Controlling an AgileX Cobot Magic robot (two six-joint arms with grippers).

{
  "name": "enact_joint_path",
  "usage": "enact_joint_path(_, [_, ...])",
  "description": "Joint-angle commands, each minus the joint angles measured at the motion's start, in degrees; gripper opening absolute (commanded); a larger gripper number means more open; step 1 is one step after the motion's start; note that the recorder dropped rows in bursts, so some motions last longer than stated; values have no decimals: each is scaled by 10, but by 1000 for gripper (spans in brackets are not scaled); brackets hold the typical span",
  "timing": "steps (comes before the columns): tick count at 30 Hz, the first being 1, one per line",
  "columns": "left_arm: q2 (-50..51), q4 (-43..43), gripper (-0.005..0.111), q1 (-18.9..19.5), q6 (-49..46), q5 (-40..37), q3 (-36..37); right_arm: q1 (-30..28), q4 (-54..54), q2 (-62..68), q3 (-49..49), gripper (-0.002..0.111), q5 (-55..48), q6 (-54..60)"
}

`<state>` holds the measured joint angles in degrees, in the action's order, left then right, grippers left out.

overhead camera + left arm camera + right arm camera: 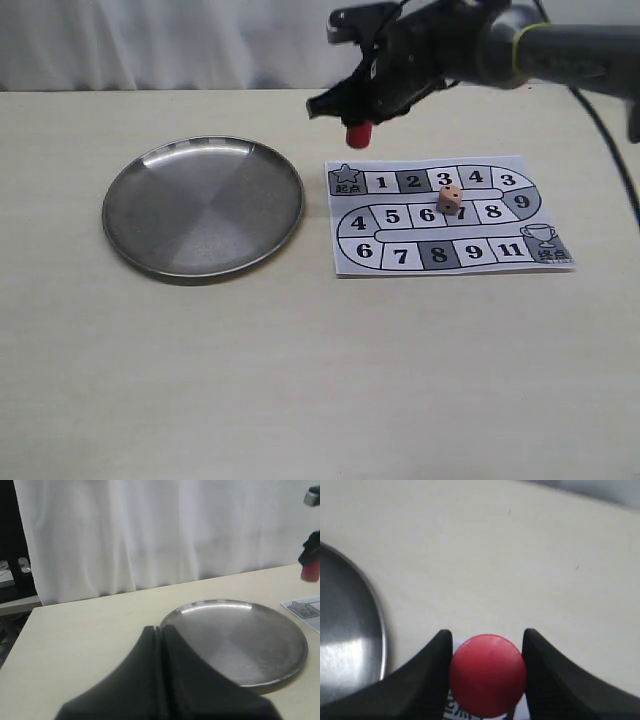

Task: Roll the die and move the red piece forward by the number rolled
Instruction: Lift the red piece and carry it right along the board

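The red piece (359, 134) hangs above the table just behind the board's start corner, clamped between the fingers of my right gripper (358, 128). From the right wrist its round flat top (488, 674) fills the gap between both black fingers (427, 675). The die (451, 200) rests on the paper game board (450, 215), around the square marked 7, a dark pip face showing. My left gripper (160, 630) is shut with nothing in it, held level well away from the steel plate (240, 640). The red piece (310, 571) shows far off in the left wrist view.
A round steel plate (204, 205) lies left of the board. The board's corner (305, 611) shows beside the plate. A white curtain (150, 40) runs behind the table's far edge. The right arm (560, 50) reaches in from the upper right.
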<state>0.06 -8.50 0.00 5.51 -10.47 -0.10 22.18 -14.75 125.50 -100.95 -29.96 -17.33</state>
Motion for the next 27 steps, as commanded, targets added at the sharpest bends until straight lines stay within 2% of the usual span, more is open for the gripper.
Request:
enact_joint_path(1, [-1,2,0,0,1,5,1,-3,-40,-87,-3,5,-3,1])
enact_joint_path(8, [-1,2,0,0,1,5,1,-10,-44,-81,0,5,-31,-1])
enact_joint_path(20, [-1,2,0,0,1,5,1,-10,-46,73,8,5,-63,-22])
enact_joint_path(27, [-1,2,0,0,1,5,1,-10,-35,82,7,5,-68,-22])
